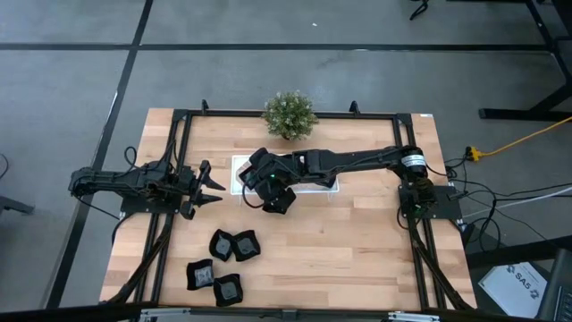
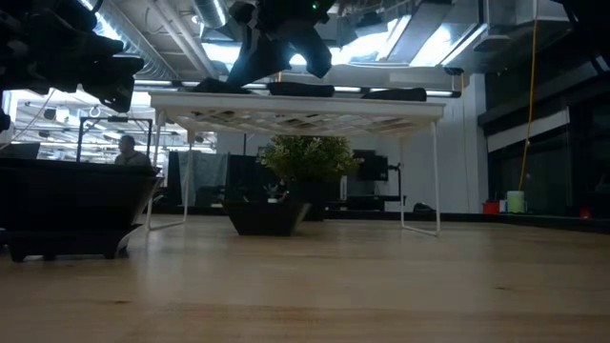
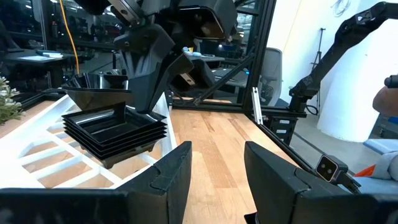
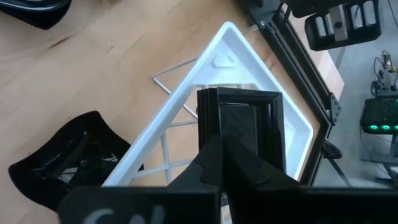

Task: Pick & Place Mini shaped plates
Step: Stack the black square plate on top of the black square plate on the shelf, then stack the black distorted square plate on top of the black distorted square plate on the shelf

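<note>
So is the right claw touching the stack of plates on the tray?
Touching. The left wrist view shows the right claw gripping the top plate, tilted on the stack.

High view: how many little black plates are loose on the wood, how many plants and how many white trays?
Loose plates: 4
Plant: 1
Tray: 1
Total: 6
More plates sit stacked on the tray; those are not counted here.
</note>
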Tool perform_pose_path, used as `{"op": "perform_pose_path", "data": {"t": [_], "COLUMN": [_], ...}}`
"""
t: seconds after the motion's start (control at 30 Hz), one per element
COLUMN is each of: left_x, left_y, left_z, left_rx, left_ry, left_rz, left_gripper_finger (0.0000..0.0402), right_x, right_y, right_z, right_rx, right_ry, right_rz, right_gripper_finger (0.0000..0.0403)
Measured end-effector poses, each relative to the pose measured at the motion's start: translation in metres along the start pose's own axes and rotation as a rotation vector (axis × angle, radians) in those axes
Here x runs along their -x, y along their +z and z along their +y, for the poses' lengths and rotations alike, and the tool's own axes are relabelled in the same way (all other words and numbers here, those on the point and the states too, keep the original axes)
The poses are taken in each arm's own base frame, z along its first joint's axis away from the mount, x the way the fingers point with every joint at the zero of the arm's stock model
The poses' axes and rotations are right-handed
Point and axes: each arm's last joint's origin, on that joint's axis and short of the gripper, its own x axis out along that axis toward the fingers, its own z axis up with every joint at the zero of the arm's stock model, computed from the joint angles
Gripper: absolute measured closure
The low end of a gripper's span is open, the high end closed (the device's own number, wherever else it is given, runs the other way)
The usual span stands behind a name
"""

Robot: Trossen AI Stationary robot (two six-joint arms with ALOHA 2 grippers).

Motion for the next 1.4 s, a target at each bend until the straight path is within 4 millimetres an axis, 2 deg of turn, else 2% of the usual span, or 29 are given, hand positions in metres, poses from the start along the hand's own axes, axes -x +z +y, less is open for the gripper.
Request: {"op": "perform_pose_path", "data": {"t": [0.2, 0.73, 1.03, 1.2, 1.4], "left_x": [0.000, 0.000, 0.000, 0.000, 0.000], "left_y": [0.000, 0.000, 0.000, 0.000, 0.000], "left_z": [0.000, 0.000, 0.000, 0.000, 0.000], "left_rx": [0.000, 0.000, 0.000, 0.000, 0.000], "left_ry": [0.000, 0.000, 0.000, 0.000, 0.000], "left_rz": [-0.001, 0.000, 0.000, 0.000, 0.000], "left_gripper_finger": [0.0258, 0.0258, 0.0258, 0.0258, 0.0258], "right_x": [0.000, 0.000, 0.007, 0.018, 0.033], "right_y": [0.000, 0.000, 0.001, 0.013, 0.038], "right_z": [0.000, 0.000, -0.002, 0.005, 0.030], "right_rx": [-0.010, -0.028, -0.025, -0.020, -0.037], "right_ry": [0.000, 0.001, -0.029, -0.040, -0.055], "right_rz": [0.001, 0.003, 0.017, -0.001, 0.024], "right_gripper_finger": [0.0385, 0.0288, 0.0279, 0.0279, 0.0279]}}
